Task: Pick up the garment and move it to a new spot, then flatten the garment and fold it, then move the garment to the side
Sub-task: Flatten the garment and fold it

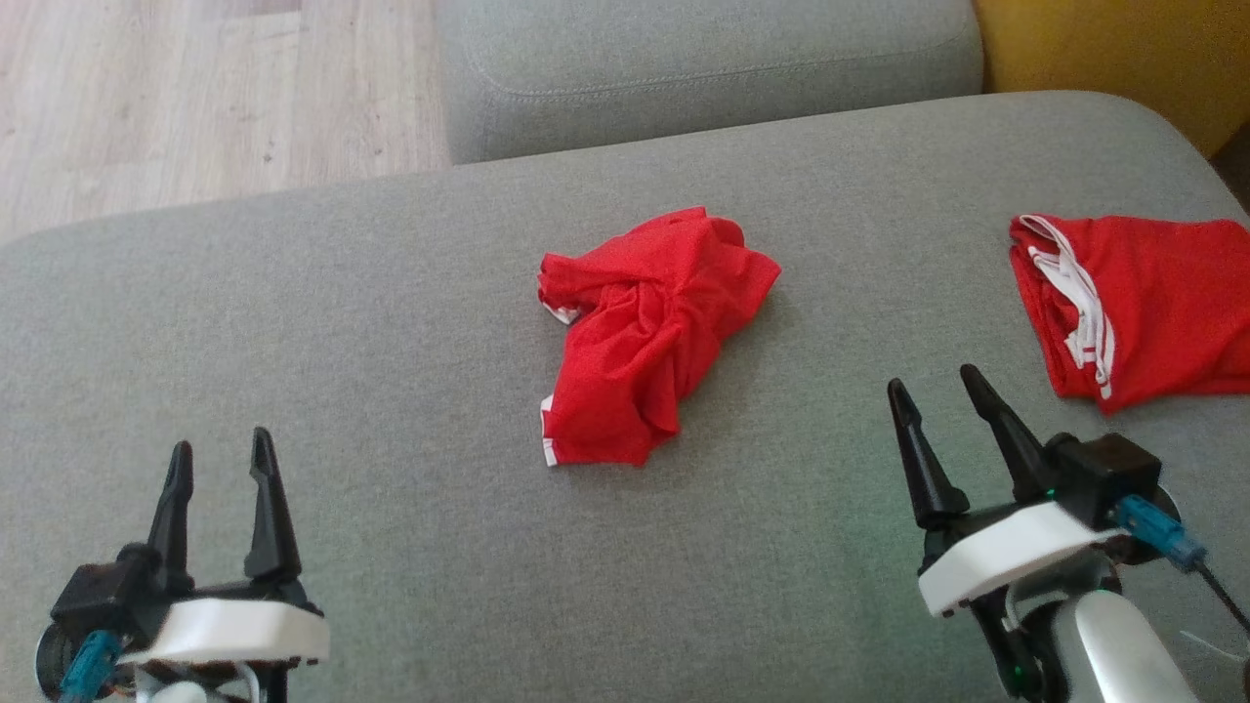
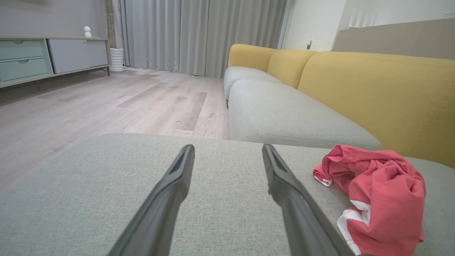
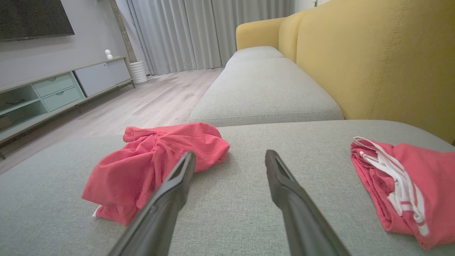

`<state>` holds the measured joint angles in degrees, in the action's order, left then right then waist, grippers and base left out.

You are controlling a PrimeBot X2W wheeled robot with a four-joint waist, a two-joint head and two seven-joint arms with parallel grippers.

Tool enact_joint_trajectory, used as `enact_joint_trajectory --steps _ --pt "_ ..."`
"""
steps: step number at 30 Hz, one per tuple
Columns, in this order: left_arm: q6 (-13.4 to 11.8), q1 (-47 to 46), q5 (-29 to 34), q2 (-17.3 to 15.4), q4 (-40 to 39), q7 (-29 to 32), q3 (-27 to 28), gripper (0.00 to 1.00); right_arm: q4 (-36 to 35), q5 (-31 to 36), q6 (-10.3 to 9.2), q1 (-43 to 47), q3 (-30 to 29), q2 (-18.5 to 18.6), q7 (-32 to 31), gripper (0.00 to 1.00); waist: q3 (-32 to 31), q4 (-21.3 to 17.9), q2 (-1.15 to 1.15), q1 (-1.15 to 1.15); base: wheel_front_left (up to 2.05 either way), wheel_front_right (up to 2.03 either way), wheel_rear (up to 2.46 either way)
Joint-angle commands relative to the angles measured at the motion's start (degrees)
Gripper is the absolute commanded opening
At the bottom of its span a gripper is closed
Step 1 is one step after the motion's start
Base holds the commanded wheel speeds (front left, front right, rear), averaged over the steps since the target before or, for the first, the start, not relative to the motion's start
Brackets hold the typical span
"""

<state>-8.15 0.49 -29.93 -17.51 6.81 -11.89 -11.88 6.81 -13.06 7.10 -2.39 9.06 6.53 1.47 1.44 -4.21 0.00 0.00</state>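
Garment (image 1: 649,337), red with white trim, lies crumpled near the middle of the grey sofa cushion (image 1: 391,322). I see my left end effector (image 1: 222,441) at 8 o'clock from it, its fingers apart and holding nothing. My right end effector (image 1: 933,379) is at 4 o'clock from it, also spread and empty. A second red garment (image 1: 1133,308), folded, rests at 3 o'clock, well apart from the first.
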Motion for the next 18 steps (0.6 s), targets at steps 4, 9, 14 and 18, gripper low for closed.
enact_joint_trajectory --steps 4,9,14,18 --pt "-0.57 -2.48 -0.11 -1.82 -2.5 0.23 2.53 1.0 -1.9 0.81 0.39 -2.62 2.59 -0.26 -0.46 1.0 0.67 0.17 0.0 0.0 0.0 0.0 0.0" --pt "-0.74 -2.97 -0.26 -1.76 -3.06 0.48 2.32 1.0 -0.59 0.23 0.39 -7.32 13.09 -1.74 -2.05 1.0 1.72 0.88 0.0 0.0 0.0 0.0 0.0" --pt "-0.19 -5.05 -0.43 -1.06 -3.33 0.54 1.32 1.0 7.78 3.34 0.39 -14.62 21.55 -3.28 -4.5 1.0 3.86 3.25 0.0 0.0 0.0 0.0 0.0" --pt "0.38 -6.94 -0.32 -0.86 -3.23 0.34 0.75 1.0 13.58 5.73 0.39 -18.46 20.83 -3.6 -4.78 1.0 5.89 5.45 0.0 0.0 0.0 0.0 0.0"
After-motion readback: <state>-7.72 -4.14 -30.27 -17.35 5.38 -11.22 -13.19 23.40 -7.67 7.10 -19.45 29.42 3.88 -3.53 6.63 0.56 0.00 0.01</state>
